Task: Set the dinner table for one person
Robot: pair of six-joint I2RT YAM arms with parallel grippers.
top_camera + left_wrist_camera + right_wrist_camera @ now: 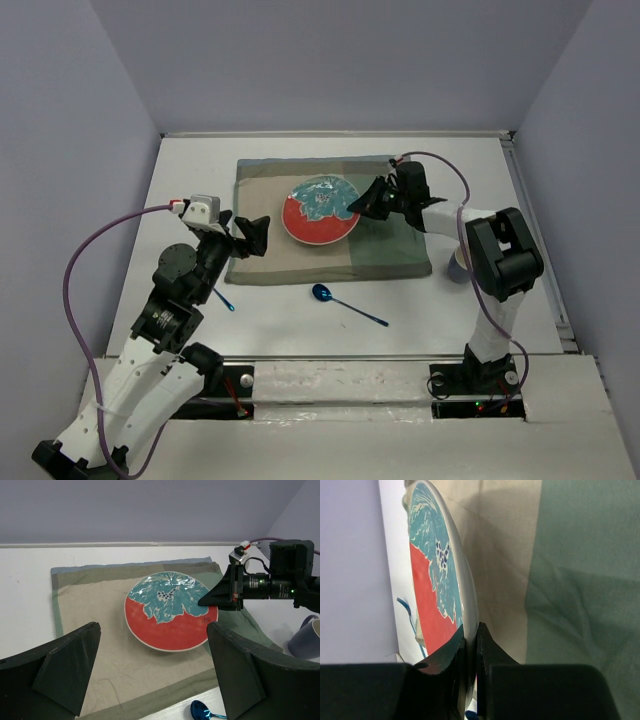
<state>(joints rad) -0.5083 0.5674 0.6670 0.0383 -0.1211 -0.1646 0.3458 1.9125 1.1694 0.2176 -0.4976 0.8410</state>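
A round plate [320, 210], red and teal, is over the middle of the tan-and-green placemat [300, 265] on the white dinner table [195, 170]. My right gripper [366, 206] is shut on the plate's right rim; in the right wrist view its fingers [490, 652] pinch the rim [465, 605] edge-on. The plate [167, 612] is held tilted above the placemat [90, 605]. My left gripper [256, 237] is open and empty over the placemat's left edge, its fingers [65, 667] wide apart. A blue spoon [345, 305] lies on the table in front of the placemat.
A second blue utensil [222, 298] lies by the left arm. A grey-blue mug [307, 637] stands right of the placemat, mostly hidden behind the right arm in the top view. Lavender walls enclose the table.
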